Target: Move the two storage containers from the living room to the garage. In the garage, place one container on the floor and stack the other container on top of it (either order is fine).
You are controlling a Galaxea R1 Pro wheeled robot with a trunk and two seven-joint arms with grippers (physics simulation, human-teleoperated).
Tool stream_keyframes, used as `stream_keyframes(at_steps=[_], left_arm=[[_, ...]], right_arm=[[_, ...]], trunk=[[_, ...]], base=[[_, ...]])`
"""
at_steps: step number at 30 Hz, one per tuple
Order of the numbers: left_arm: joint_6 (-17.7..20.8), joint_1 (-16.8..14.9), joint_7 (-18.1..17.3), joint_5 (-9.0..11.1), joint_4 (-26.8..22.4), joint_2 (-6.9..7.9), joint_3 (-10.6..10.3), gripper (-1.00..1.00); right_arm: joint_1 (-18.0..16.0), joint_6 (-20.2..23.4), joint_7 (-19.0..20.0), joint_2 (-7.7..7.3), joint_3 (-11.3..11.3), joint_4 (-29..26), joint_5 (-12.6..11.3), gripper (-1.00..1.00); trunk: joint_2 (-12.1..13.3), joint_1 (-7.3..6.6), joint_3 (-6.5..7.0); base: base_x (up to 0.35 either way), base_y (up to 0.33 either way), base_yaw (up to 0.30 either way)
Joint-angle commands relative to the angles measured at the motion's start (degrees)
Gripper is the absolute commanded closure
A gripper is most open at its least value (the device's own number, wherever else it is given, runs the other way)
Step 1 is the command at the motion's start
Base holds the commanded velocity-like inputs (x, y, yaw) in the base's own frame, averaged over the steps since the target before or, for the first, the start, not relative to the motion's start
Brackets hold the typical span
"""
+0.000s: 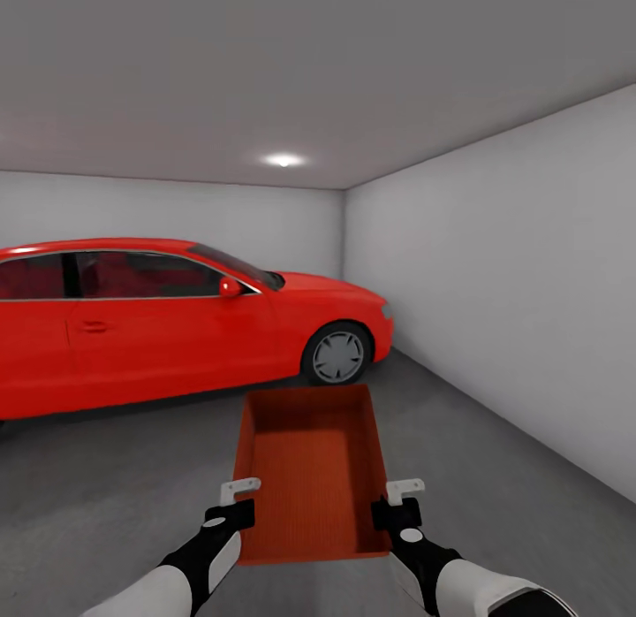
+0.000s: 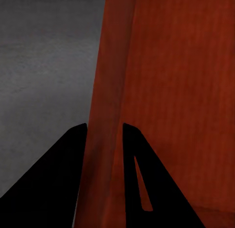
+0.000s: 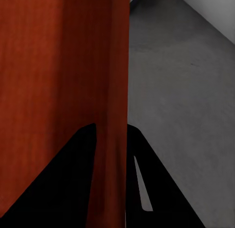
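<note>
One orange-red storage container (image 1: 314, 467) hangs in front of me above the garage floor (image 1: 106, 493), open side up and empty. My left gripper (image 1: 237, 498) is shut on its left wall near the close corner, and my right gripper (image 1: 399, 500) is shut on its right wall. In the left wrist view the thin wall (image 2: 105, 139) runs between the two dark fingers (image 2: 58, 179). The right wrist view has the other wall (image 3: 112, 139) pinched between its fingers (image 3: 147, 179) the same way.
A glossy red car (image 1: 159, 325) stands ahead on the left, its front wheel (image 1: 337, 355) just beyond the container. Plain grey-white walls (image 1: 512, 316) close the room at the right and back. Bare concrete stretches to the right of the container.
</note>
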Motion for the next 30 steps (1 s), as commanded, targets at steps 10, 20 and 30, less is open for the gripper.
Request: stream_keyframes(at_steps=[10, 20, 30], left_arm=[[-0.13, -0.06, 0.22, 2.19, -0.32, 0.52, -1.52, 1.00], [-0.15, -0.04, 0.25, 3.78, -0.25, 0.60, -3.12, 1.00], [-0.15, -0.03, 0.25, 3.70, -0.14, 0.60, -3.05, 1.00]], right_arm=[[-0.04, -0.41, -0.77, 0.18, -1.65, 0.13, 1.77, 1.00], [-0.05, -0.41, -0.70, 0.13, -10.64, 0.15, 11.28, 1.00], [-0.06, -0.41, -0.65, 0.07, -19.15, 0.15, 19.72, 1.00]], trunk=[[-0.07, 0.05, -0.10], [-0.07, 0.05, -0.10], [-0.07, 0.05, -0.10]], base=[[0.193, 0.000, 0.000], [0.009, 0.001, 0.000], [0.260, 0.126, 0.000]])
